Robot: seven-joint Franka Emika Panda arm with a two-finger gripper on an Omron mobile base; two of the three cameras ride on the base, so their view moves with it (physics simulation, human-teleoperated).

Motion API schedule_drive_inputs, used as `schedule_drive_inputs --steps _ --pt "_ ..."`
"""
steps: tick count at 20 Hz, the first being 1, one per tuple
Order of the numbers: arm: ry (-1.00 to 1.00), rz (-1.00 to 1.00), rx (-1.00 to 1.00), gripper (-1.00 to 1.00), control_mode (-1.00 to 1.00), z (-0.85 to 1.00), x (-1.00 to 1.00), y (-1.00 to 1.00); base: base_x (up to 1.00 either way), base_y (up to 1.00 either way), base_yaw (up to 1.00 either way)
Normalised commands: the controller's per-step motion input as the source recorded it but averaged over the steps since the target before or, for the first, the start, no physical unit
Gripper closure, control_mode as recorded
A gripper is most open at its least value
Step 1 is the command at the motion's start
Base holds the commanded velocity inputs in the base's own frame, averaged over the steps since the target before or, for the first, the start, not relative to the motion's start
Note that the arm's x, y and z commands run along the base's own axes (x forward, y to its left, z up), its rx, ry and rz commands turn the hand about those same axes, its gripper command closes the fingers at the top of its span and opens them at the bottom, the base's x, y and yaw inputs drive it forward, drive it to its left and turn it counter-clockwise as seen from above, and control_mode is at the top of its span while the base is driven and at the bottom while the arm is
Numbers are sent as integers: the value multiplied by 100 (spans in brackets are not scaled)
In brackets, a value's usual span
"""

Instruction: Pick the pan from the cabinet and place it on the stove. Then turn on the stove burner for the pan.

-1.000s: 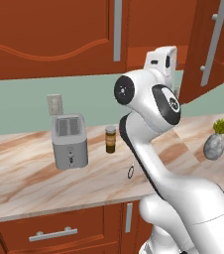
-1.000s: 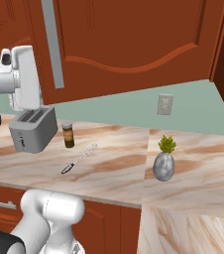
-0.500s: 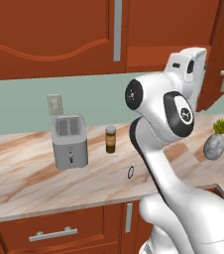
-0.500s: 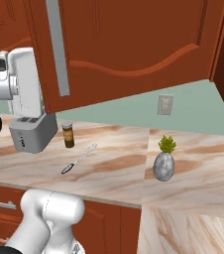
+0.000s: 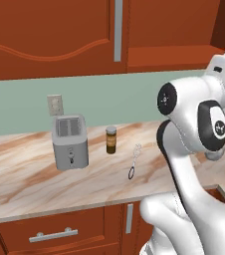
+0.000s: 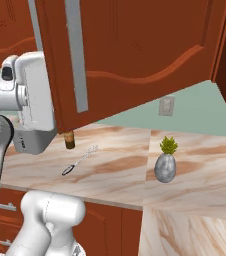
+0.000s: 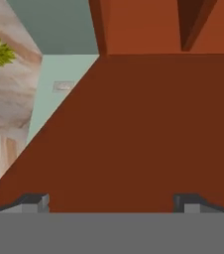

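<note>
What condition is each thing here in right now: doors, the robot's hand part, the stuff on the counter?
cabinet door: swung open over the counter.
end effector: open, empty, facing the door's wood.
toaster: upright, slots empty.
spice jar: upright, lid on.
whisk: lying flat on the counter.
potted plant: upright.
base drawer: shut.

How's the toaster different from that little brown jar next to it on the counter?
The toaster is silver-grey and boxy; the jar is brown with a light grey lid and cylindrical. The toaster is far wider and somewhat taller than the jar. Both stand upright on the marble counter near the wall, apart from each other.
</note>
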Motion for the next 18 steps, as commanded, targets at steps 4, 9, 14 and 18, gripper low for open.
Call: schedule_drive_inputs --steps 4,9,14,18 --pt "0 -10 2 -100 -100 8 -46 -81 0 0 0" --pt "0 -10 3 -100 -100 10 -38 -82 0 0 0" --pt "0 -9 5 -100 -100 4 -28 -77 0 0 0" --pt "0 -5 8 -100 -100 -1 -10 -60 0 0 0"
